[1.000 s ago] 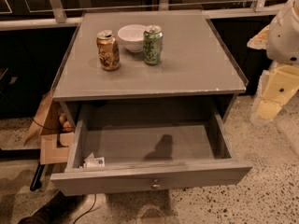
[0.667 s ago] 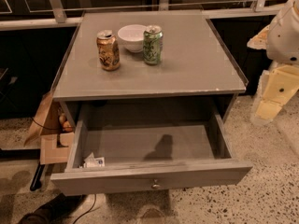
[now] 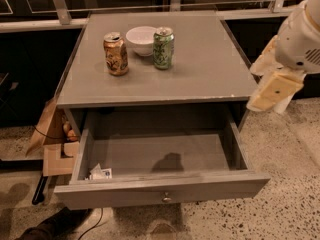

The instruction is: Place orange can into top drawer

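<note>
The orange can stands upright on the grey table top, towards its front left. The top drawer is pulled wide open below the table top, its front panel with a small round knob facing me. My gripper hangs at the right edge of the view, beside the table's right front corner and above the drawer's right side. It is well apart from the orange can and holds nothing that I can see.
A white bowl and a green can stand just right of the orange can. A small white packet lies in the drawer's front left corner. A cardboard box sits on the floor at the left. A railing runs behind the table.
My arm has shifted slightly to the left, toward the table's right front corner. The cans, the bowl and the drawer have not moved.
</note>
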`<state>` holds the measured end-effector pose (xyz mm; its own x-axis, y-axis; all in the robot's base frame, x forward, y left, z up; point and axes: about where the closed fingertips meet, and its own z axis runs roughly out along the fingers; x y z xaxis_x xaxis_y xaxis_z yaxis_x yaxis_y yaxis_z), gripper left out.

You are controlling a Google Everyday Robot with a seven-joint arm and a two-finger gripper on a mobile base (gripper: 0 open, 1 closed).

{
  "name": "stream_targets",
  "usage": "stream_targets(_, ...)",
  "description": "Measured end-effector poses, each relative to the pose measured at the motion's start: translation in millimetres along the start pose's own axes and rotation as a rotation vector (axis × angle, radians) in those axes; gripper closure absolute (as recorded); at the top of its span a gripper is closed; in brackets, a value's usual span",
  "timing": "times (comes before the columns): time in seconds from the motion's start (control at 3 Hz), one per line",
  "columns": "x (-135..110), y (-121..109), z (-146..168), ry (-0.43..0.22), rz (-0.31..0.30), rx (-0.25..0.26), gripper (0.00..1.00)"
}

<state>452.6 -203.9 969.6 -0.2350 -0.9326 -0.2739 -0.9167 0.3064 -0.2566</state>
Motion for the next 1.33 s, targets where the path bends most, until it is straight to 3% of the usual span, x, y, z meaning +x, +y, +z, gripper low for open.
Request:
stream_targets(0.33,-26,-13,24,-0.084,0.055,0.039,0.65)
stream_targets(0.67,-62,-37,51,-0.196,0.092,0.127,0.96)
stream_targets(1.0,-91,-65,58,-0.303,0.114,0.217,1.0)
stream_targets(1.33,-91,-65,58,-0.303,0.114,0.217,1.0)
